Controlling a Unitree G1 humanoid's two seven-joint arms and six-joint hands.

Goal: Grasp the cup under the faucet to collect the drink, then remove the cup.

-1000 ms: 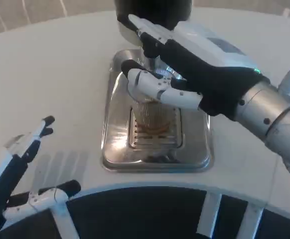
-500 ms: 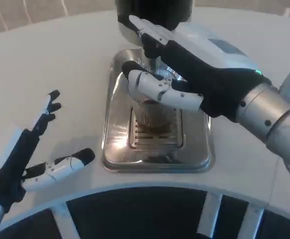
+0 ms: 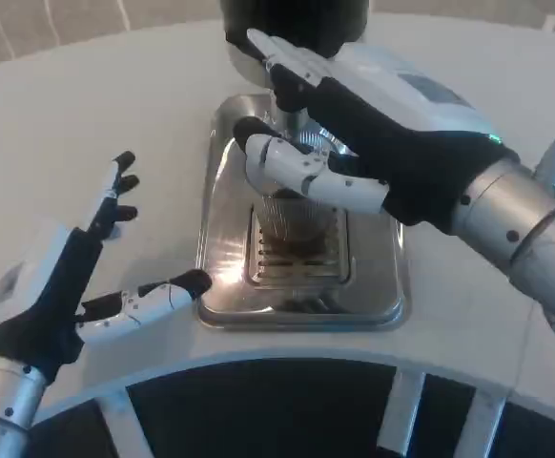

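A clear ribbed cup (image 3: 290,215) stands on the slotted grate of the steel drip tray (image 3: 368,286), under the dark dispenser (image 3: 292,21). Brownish liquid shows in its lower part. My right hand (image 3: 354,134) is spread open above the cup and hides the rim and the faucet. My left hand (image 3: 77,277) hovers open above the table at the lower left, fingers spread, its thumb tip close to the tray's front left corner.
The white table has a curved front edge (image 3: 287,361) with a dark gap below it. Bare table surface lies to the left (image 3: 87,124) and right (image 3: 468,315) of the tray.
My left hand has risen and moved to the right toward the tray, fingers still spread. My right hand stays above the cup.
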